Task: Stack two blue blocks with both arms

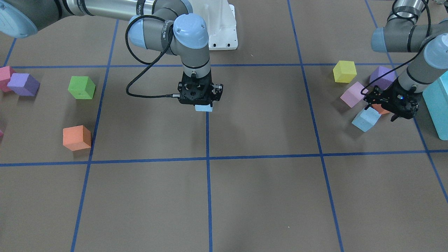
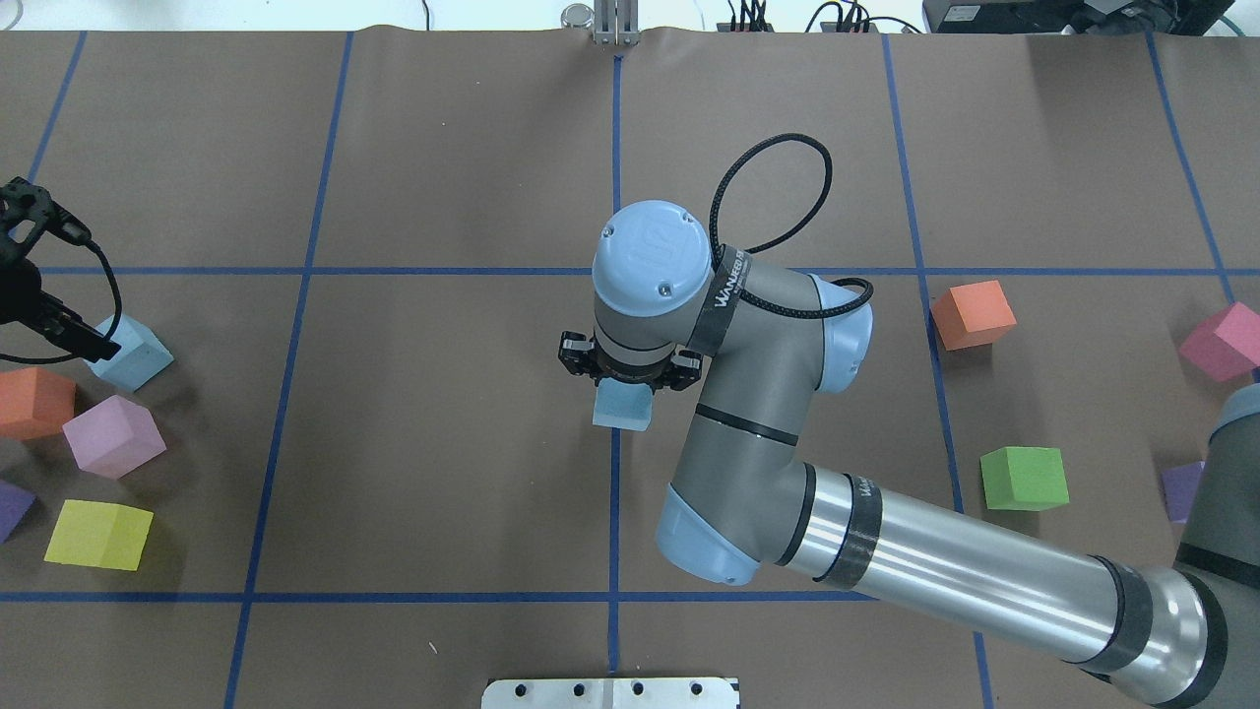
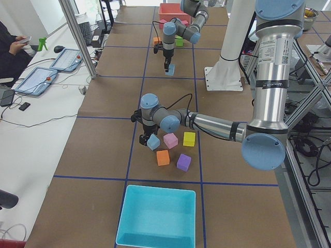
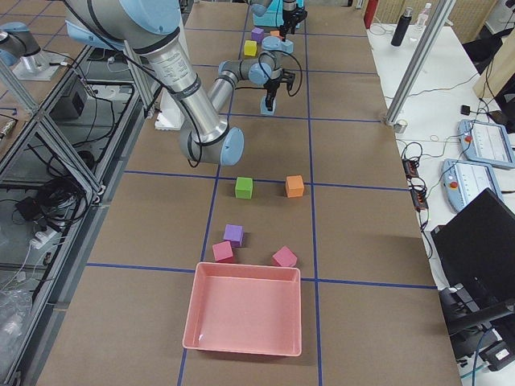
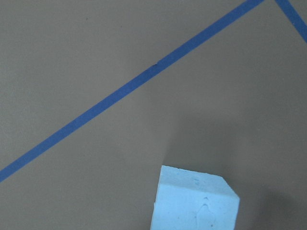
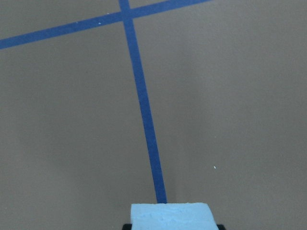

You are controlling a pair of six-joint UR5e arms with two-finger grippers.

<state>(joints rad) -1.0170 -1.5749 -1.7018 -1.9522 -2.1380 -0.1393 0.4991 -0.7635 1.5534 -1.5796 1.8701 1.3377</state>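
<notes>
My right gripper [image 1: 201,102] points straight down at the middle of the table, over a blue tape line. It is shut on one pale blue block [image 1: 203,108], held low over the paper; the block also shows in the overhead view [image 2: 622,407] and at the bottom of the right wrist view [image 6: 170,215]. My left gripper [image 1: 383,107] is at the table's left end, open near the second blue block [image 1: 365,119]. That block rests at an angle on the table, also in the overhead view [image 2: 130,353] and the left wrist view [image 5: 194,199].
Around the left gripper lie pink [image 1: 353,94], yellow [image 1: 344,71], purple [image 1: 383,77] and orange [image 2: 34,402] cubes, next to a turquoise bin [image 1: 437,105]. On the right side lie green [image 1: 81,87], orange [image 1: 76,138] and purple [image 1: 23,84] cubes and a pink bin [image 4: 241,318].
</notes>
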